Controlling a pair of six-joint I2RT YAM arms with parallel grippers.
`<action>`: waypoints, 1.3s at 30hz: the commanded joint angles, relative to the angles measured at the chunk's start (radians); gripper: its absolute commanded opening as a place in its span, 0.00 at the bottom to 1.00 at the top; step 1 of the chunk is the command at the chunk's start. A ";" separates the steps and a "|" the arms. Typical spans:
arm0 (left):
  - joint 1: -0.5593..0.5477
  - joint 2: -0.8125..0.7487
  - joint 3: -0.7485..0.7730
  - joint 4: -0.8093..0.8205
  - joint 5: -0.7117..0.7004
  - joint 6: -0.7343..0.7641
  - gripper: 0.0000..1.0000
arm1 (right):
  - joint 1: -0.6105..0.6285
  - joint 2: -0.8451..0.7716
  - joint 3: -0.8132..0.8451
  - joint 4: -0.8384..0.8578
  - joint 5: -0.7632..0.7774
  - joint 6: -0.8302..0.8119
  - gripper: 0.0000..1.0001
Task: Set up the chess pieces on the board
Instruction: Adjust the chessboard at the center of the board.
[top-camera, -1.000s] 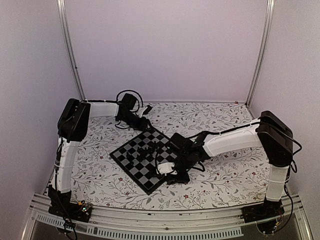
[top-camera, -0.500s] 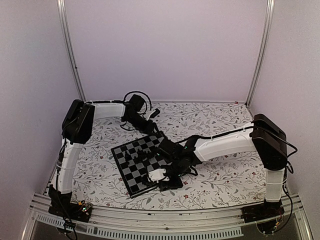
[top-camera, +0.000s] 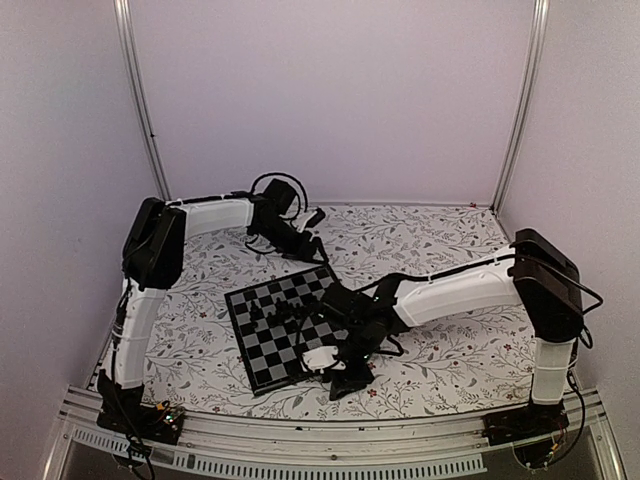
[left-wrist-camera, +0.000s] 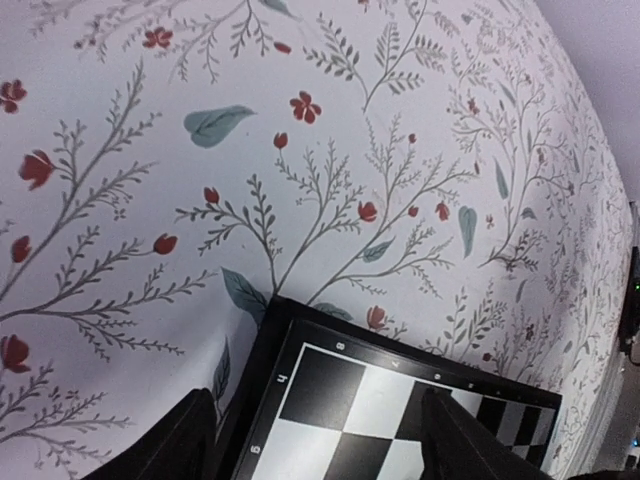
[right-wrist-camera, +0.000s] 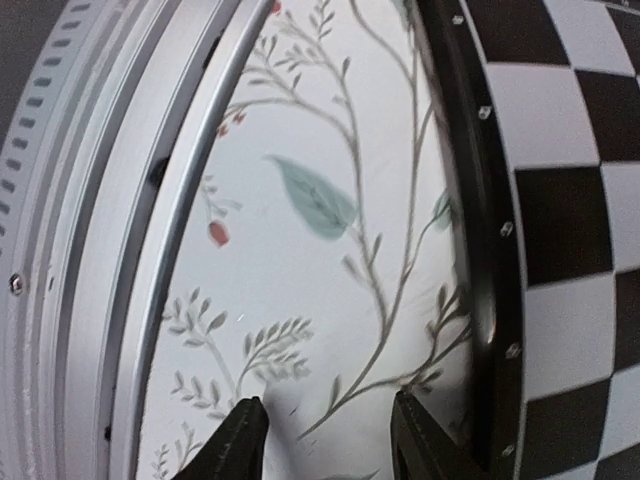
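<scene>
The board (top-camera: 262, 352) is laid crooked on the flowered desk (top-camera: 450, 240). The little black chess pieces (top-camera: 283, 312) are bunched near its middle. The left gripper (left-wrist-camera: 320, 445) is held wide open over the board's far corner, and nothing is gripped in it. The right gripper (right-wrist-camera: 330, 440) is parted and empty. It is set low over bare cover, just beside the board's black border, with the metal rail (right-wrist-camera: 110, 220) close on its other side. Much open cover is seen at the far right.
</scene>
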 joint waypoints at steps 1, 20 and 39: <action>-0.010 -0.241 0.022 0.021 -0.126 -0.071 0.72 | 0.000 -0.173 -0.092 -0.082 -0.050 -0.004 0.50; 0.156 -0.970 -1.014 0.125 -0.519 -0.468 0.20 | -0.577 -0.330 -0.023 -0.103 -0.212 0.062 0.43; 0.217 -0.646 -1.027 0.329 -0.397 -0.392 0.02 | -0.639 -0.330 -0.063 -0.090 -0.208 0.096 0.43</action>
